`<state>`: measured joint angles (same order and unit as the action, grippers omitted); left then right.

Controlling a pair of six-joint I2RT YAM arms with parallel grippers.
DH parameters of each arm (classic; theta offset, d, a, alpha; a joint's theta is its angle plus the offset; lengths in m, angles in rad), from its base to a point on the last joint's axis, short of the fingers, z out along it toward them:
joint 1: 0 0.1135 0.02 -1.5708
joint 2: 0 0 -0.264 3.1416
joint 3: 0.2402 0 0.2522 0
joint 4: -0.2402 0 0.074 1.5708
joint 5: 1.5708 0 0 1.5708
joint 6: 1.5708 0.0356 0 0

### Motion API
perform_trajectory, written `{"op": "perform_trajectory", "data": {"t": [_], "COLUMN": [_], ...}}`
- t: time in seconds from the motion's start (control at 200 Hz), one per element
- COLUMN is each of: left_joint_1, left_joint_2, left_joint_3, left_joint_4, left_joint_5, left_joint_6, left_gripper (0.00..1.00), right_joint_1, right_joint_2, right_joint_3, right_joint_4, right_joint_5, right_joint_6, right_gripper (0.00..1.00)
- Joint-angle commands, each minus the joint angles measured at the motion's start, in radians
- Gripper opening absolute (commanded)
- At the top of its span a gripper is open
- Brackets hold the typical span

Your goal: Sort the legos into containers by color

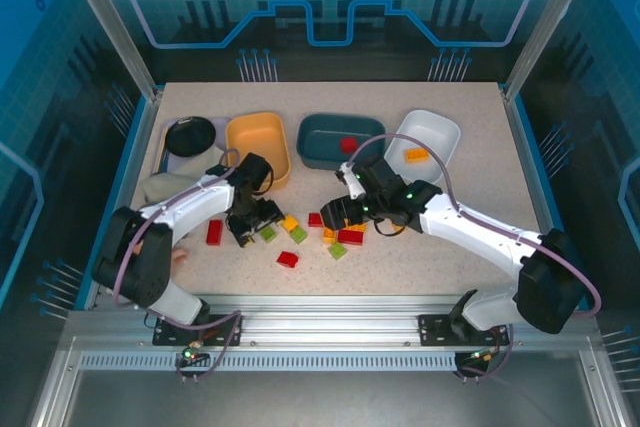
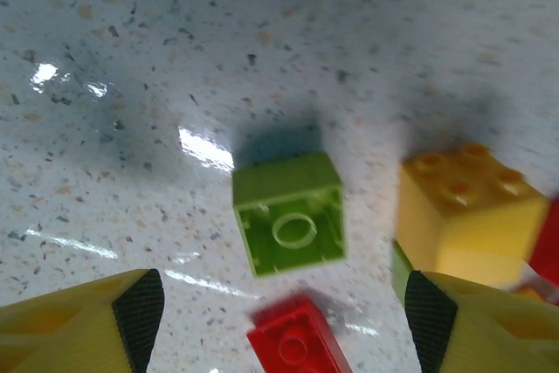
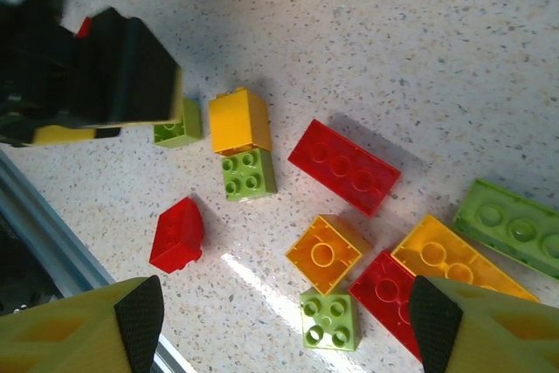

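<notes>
Left wrist view: left hand (image 2: 284, 307) is held open above a green brick (image 2: 288, 214) on the tabletop (image 2: 131, 85); right hand (image 3: 286, 314) is likewise held open over mixed bricks (image 3: 344, 166).

- white, black-jointed left arm (image 1: 190, 202): reaches from near-left base forward and right, wrist bent downward
- left gripper (image 1: 245, 230): held low, pointing down; yellow fingers (image 2: 70, 329) with black pads spread wide, nothing clamped
- matching white right arm (image 1: 470, 232): stretches from near-right base leftward toward centre, elbow low
- right gripper (image 1: 335, 215): well above the table, tilted down; yellow fingers (image 3: 498, 334) wide apart, empty
- two grippers near each other at centre, not touching
</notes>
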<state>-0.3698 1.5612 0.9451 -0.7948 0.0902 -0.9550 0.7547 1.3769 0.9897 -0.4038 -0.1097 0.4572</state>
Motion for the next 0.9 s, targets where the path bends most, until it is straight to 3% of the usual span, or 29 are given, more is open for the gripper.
{"op": "perform_trajectory", "data": {"t": [0.0,0.19,0.34,0.395,0.525,0.63,0.76,0.895], "left_joint_1": [0.009,0.012,0.011,0.009,0.015,0.054,0.137,0.196], "left_joint_2": [0.041,0.107,0.113,0.072,-0.025,-0.013,0.115,0.309], "left_joint_3": [0.008,0.001,0.003,0.009,0.133,0.277,0.446,0.643], "left_joint_4": [0.024,0.085,0.083,0.066,-0.041,-0.088,-0.094,-0.084], "left_joint_5": [-0.017,-0.013,-0.041,-0.072,-0.149,-0.176,-0.164,-0.122], "left_joint_6": [-0.054,-0.05,-0.048,-0.047,0.006,0.072,0.141,0.188], "left_gripper": [0.75,0.59,0.3,0.25,0.24,0.24,0.24,0.26], "right_joint_1": [0.021,0.023,0.023,0.022,0.019,0.015,0.005,-0.019], "right_joint_2": [0.004,-0.005,-0.007,-0.012,-0.042,-0.078,-0.069,-0.004], "right_joint_3": [0.019,0.009,0.009,0.013,0.015,-0.027,-0.053,-0.003], "right_joint_4": [0.039,0.033,0.034,0.036,0.071,0.213,0.386,0.413], "right_joint_5": [-0.054,-0.054,-0.054,-0.044,-0.009,0.025,0.068,0.064], "right_joint_6": [-0.019,-0.019,-0.011,-0.005,0.015,0.049,0.09,0.124], "right_gripper": [0.77,0.78,0.77,0.77,0.77,0.77,0.79,0.8]}}
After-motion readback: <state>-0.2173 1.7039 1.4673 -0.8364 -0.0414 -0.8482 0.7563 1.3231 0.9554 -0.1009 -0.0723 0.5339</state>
